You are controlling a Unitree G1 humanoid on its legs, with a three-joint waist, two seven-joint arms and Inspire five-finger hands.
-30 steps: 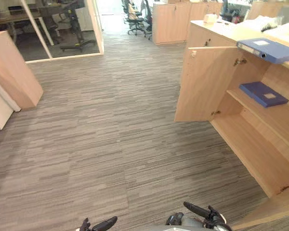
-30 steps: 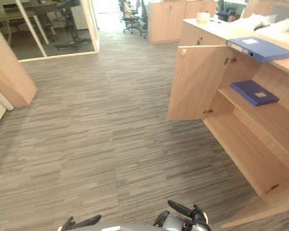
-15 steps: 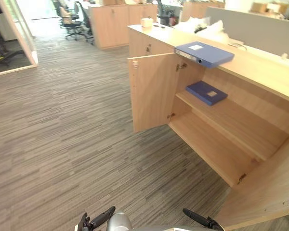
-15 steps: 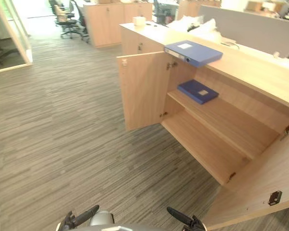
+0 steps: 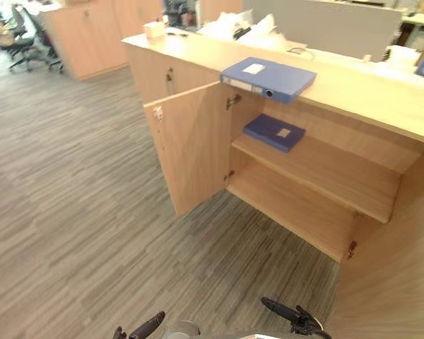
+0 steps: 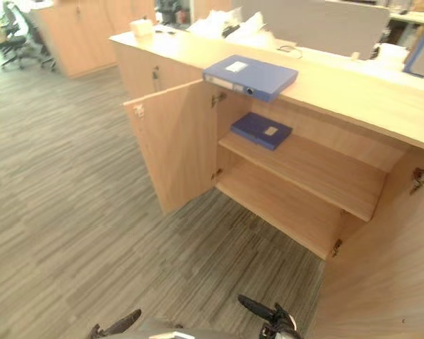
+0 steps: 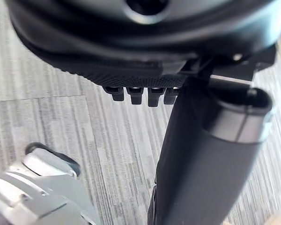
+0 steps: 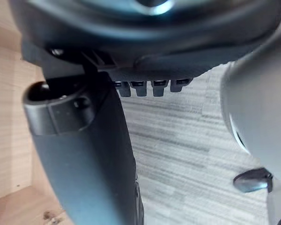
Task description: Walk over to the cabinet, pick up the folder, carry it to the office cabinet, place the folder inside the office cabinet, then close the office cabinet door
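A thick blue folder lies flat on the wooden top of the office cabinet. Inside, a thinner dark blue folder rests on the upper shelf, and the bottom shelf is bare. The cabinet's left door stands wide open, and its right door swings out close beside me. Low at the near edge, my left hand and right hand point forward with straight fingers, holding nothing. Each wrist view looks past that hand's thumb to the carpet.
A small white box and white bags sit further along the cabinet top, before a grey partition. More wooden cabinets and office chairs stand far left. Striped grey carpet stretches in front of the cabinet.
The camera has swung right and come closer, so the open cabinet now sits in the middle of the picture. Both hands stay low and open as before.
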